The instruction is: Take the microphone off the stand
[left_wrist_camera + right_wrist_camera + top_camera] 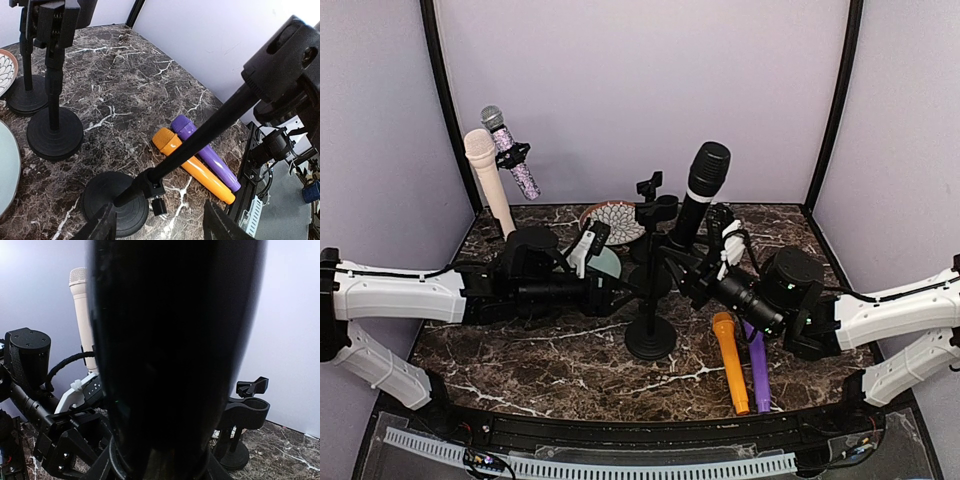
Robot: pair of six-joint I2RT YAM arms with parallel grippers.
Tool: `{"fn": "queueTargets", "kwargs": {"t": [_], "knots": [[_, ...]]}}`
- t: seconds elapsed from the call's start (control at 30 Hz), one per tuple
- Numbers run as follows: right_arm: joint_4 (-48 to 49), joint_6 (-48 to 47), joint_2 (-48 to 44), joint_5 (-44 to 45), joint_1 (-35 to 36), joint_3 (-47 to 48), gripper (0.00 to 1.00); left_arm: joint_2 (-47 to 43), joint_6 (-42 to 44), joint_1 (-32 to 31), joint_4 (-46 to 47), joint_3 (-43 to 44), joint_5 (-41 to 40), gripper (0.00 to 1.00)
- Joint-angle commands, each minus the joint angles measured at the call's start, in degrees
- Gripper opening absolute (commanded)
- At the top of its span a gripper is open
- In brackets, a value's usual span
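Top external: mic (pixel 703 195) in centre stand (pixel 650 310), head tilted to 1 o'clock. Right hand (pixel 705 258) straddles its body from 4 o'clock; clamped or not, cannot tell. Left hand (pixel 620 290) parted beside stand. Likely rigid, smooth, hefty; grip mid-body.

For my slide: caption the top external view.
Right pincer grips the black microphone in its stand; left pincer open beside that stand.

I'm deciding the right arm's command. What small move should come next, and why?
Probably lift the black microphone with the right fingers: its body fills the gap between them, and it sits in the stand, not yet lifted.
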Motion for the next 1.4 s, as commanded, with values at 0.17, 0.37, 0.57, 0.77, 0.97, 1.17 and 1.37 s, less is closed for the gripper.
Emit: {"fn": "queueTargets", "kwargs": {"t": [0.17,0.37,0.57,0.77,0.97,1.17,1.37], "knots": [[-7.6,0.1,0.1,-2.4,-0.1,-1.3,0.26,4.0,-1.8,0.4,2.8,0.2,6.0,0.62],[-9.2,-0.5,0.1,-2.6,-0.1,-1.2,0.26,7.5,-4.4,0.4,4.6,0.8,8.6,0.6],[-9.0,0.0,0.2,-2.4,0.0,-1.1,0.25,9.4,-7.0,0.3,7.3,0.1,9.9,0.45],[-8.8,0.1,0.6,-2.8,-0.1,-1.2,0.25,11.1,-9.3,0.4,9.4,-0.4,10.0,0.34],[-9.0,0.4,0.6,-2.9,-0.1,-1.1,0.25,12.1,-11.0,0.4,9.7,-0.2,9.2,0.22],[-8.8,0.7,0.9,-3.5,-0.1,-0.9,0.25,12.3,-15.8,0.7,12.0,-2.7,10.7,0.1],[-8.6,3.0,0.7,-3.5,-0.1,-1.3,0.24,14.2,-22.2,1.1,16.1,-4.1,15.4,0.07]]}}
